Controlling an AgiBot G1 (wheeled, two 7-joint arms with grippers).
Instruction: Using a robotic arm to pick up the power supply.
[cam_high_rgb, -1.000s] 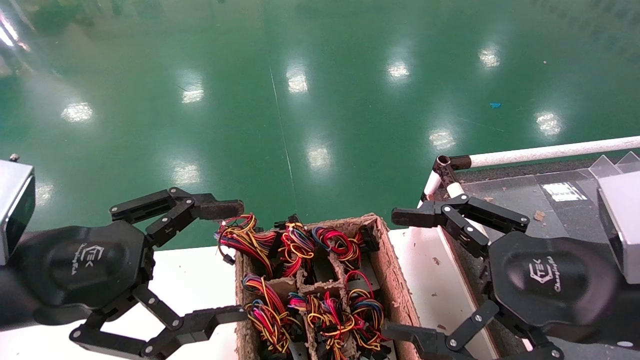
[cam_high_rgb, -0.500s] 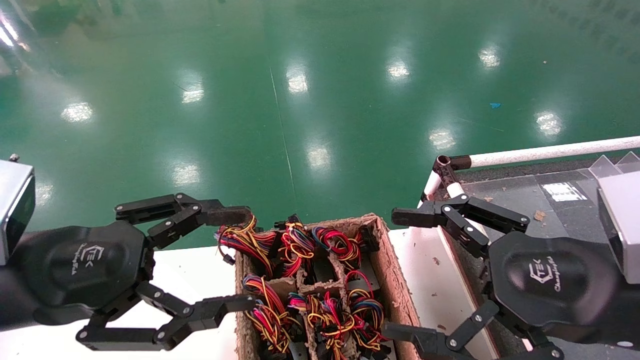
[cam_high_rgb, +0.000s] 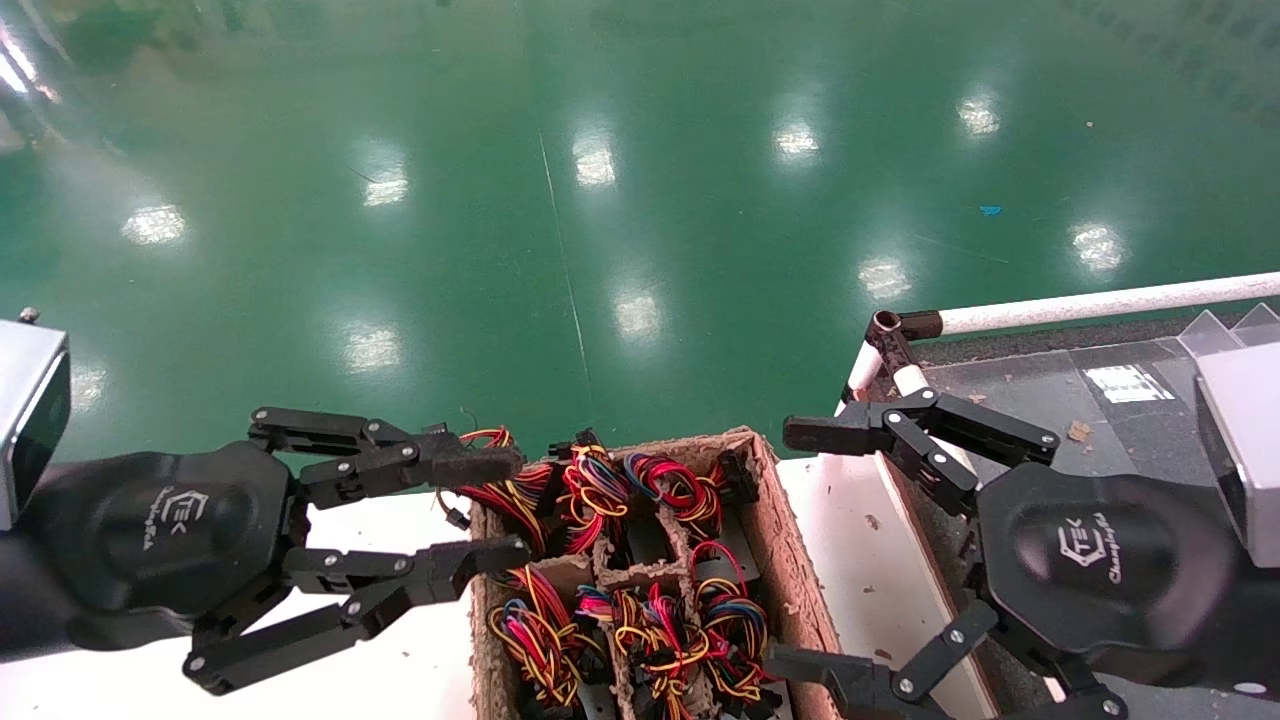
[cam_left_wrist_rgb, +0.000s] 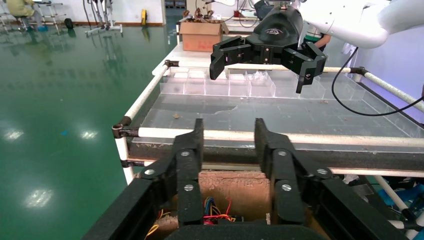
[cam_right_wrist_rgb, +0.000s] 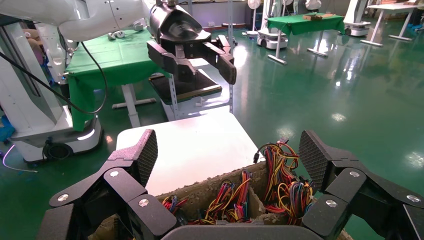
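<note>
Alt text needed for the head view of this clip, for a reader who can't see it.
The left gripper, fingers partly closed, reaches over the left edge of a cardboard box whose compartments hold power supplies topped with bundled coloured wires. The right gripper is wide open at the box's right side. Glossy green floor lies beyond.

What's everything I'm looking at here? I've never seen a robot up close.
Power supply wire bundles: about six visible, red, yellow, blue and black, in the box compartments.
Box: one, brown, divided, on the table.
Table: one, white, under the box.
Rack: one, white pipes, to the robot's right of the table.
Floor: green, glossy, beyond.
Left hand: black, partly closed, fingers either side of the far-left bundle.
Right hand: black, open wide, at the box's right side.
</note>
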